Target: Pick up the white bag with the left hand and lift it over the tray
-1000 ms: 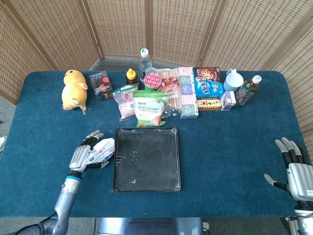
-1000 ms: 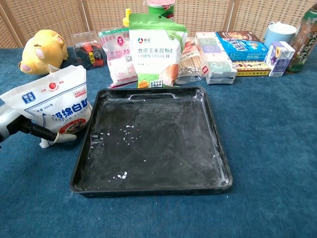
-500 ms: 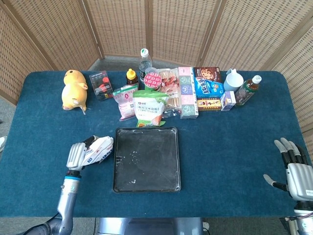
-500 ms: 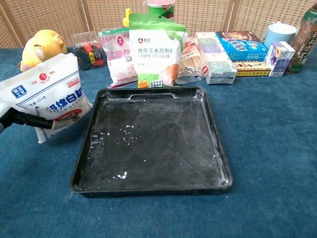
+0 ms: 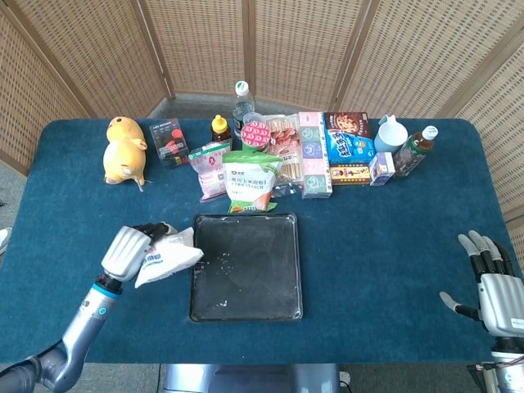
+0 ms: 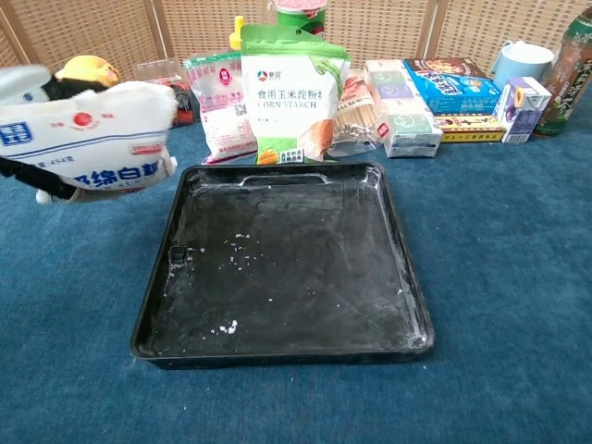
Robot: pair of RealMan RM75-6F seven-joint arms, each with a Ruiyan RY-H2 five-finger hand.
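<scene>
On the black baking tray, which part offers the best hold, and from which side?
The black metal baking tray lies flat, so its thin raised rim is the only graspable part. The right rim looks best: open blue tablecloth beside it, nearest the idle right hand. The left hand holds the white sugar bag.

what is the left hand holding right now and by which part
The left hand holds the white bag, lifted off the table, gripping its left end. The right hand holds nothing.
</scene>
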